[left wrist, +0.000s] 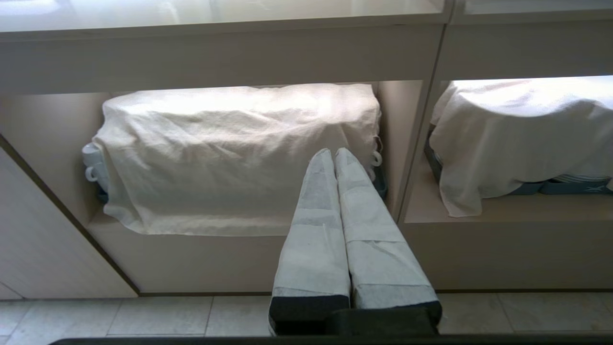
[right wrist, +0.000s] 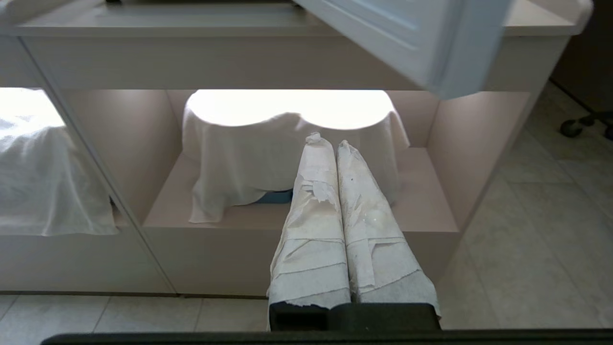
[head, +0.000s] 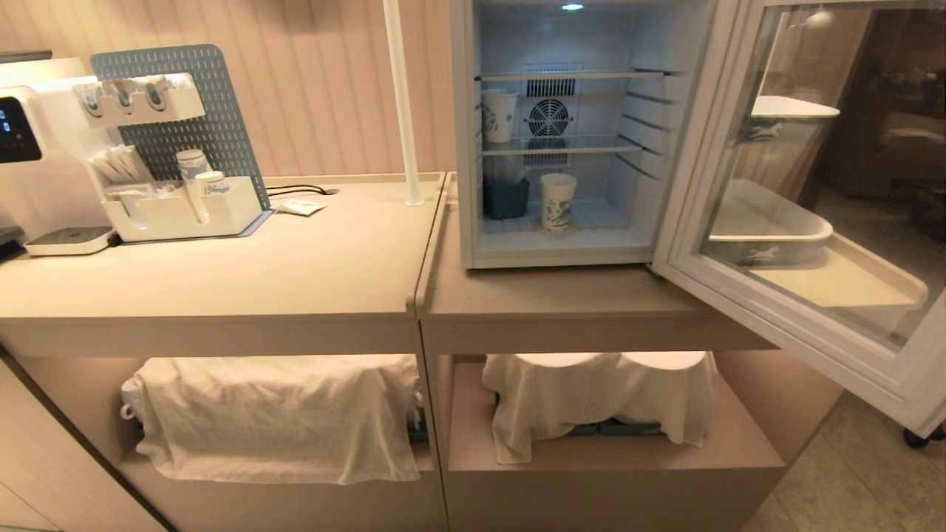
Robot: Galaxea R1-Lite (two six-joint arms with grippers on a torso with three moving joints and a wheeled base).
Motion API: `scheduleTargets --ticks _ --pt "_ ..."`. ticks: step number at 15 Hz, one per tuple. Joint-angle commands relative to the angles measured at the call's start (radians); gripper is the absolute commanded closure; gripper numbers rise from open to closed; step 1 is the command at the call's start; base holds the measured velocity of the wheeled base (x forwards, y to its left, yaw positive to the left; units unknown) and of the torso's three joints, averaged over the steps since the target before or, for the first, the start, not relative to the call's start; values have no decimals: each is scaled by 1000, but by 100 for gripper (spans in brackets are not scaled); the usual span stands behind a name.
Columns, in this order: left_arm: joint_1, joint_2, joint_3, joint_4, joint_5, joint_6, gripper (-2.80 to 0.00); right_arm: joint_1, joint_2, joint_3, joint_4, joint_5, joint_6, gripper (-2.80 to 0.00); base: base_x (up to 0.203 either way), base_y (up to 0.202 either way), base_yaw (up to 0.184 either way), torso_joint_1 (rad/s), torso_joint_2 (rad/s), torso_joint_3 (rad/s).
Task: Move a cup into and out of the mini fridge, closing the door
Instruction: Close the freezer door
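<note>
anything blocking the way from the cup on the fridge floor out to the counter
Nothing visible does. The door is swung wide open, and the cup stands near the front of the mini fridge floor; the dark bin sits beside it, not in front.

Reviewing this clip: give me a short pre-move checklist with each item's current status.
1. Door swung open: ok.
2. Cup upright on the mini fridge floor: ok.
3. Second cup on the middle shelf, apart from it: ok.
4. Dark bin beside the cup, not touching: ok.
5. Left gripper shut, empty, low before the cloth-covered shelf: ok.
6. Right gripper shut, empty, below the door: ok.
</note>
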Motion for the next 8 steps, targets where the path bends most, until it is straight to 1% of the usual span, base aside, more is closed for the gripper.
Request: scheduleTargets --ticks 1,8 --pt "0 0 1 -1 0 -1 0 0 1 0 0 0 -1 0 0 -200 1 2 1 1" --pt "1 -1 1 -2 0 0 0 0 1 0 0 1 -5 0 0 -194 0 2 2 5"
